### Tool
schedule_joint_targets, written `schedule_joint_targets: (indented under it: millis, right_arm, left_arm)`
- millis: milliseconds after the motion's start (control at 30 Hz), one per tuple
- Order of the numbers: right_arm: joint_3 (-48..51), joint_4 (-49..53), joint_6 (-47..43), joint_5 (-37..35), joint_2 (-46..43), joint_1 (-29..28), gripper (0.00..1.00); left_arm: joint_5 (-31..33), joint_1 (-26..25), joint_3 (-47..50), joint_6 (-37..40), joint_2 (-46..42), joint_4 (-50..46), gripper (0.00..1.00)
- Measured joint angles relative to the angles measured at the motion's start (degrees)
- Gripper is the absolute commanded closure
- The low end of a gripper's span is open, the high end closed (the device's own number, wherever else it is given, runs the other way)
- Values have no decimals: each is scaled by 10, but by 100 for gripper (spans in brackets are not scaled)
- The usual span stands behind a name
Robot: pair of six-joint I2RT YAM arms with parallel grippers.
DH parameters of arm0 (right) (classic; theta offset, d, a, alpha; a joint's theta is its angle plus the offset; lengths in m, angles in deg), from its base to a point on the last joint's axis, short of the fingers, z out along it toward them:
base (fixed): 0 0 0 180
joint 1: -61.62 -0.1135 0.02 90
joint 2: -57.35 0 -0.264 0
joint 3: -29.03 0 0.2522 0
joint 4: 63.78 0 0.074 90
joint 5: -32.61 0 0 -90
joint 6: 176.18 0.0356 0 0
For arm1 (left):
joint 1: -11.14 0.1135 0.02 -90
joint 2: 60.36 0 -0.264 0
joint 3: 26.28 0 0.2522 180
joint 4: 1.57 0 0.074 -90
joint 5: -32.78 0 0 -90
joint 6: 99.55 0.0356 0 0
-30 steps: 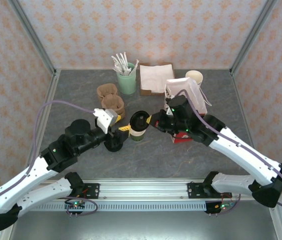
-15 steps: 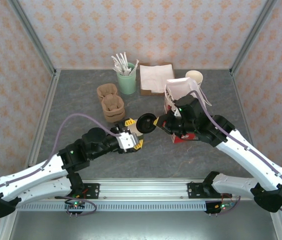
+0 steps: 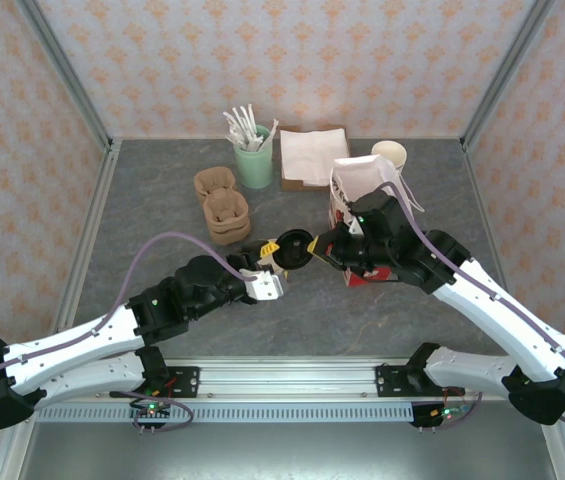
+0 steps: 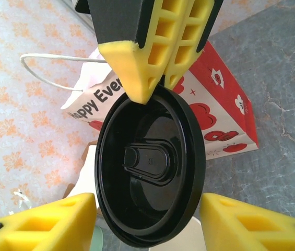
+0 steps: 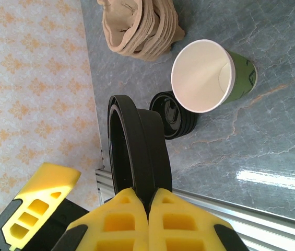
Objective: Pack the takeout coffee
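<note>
The right gripper (image 5: pixel 148 194) is clenched on the rim of the black lid (image 4: pixel 150 167), holding it on edge in the air at the centre of the top view. The left gripper (image 4: pixel 147 201) is released. One yellow finger sits at each lower corner of its wrist view with the lid between them, close to the rim but apparently not pressing on it. A second ago the left gripper sat further left beside the cup and the lid hung over it. Since then the left arm has dropped back and swung in from the lower left, and the lid has drifted slightly right, toward the bag (image 4: pixel 223 104). This looks like a handover, so that the lid can be regripped across its width and pressed on. The cup (image 5: pixel 203 76) sits lidless on the table (image 5: pixel 272 136) in the upper right of the right wrist view, just beside a stack of spare lids (image 5: pixel 178 117), so capping and bagging are both still ahead. In the top view the left arm lies low, stretched from the lower left corner to the centre. The right arm reaches in from the lower right, its wrist in front of the bag.
</note>
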Motion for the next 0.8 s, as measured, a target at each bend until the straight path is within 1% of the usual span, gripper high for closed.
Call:
schedule_joint_targets:
  millis: [133,300,400,567,800]
  right_arm:
    - [0,0,2,2,0,0,100]
    - [0,0,2,2,0,0,100]
    - [0,0,4,2,0,0,100]
    - [0,0,5,2,-1,2,100]
    - [0,-1,10,2,-3,4,100]
  left_arm:
    - [3,0,0,8,4,0,48]
    - [10,0,0,17,14,0,59]
    - [16,0,0,19,18,-1,61]
    - [20,0,0,26,21,-2,70]
    - [22,-3,0,28,31,-3,86]
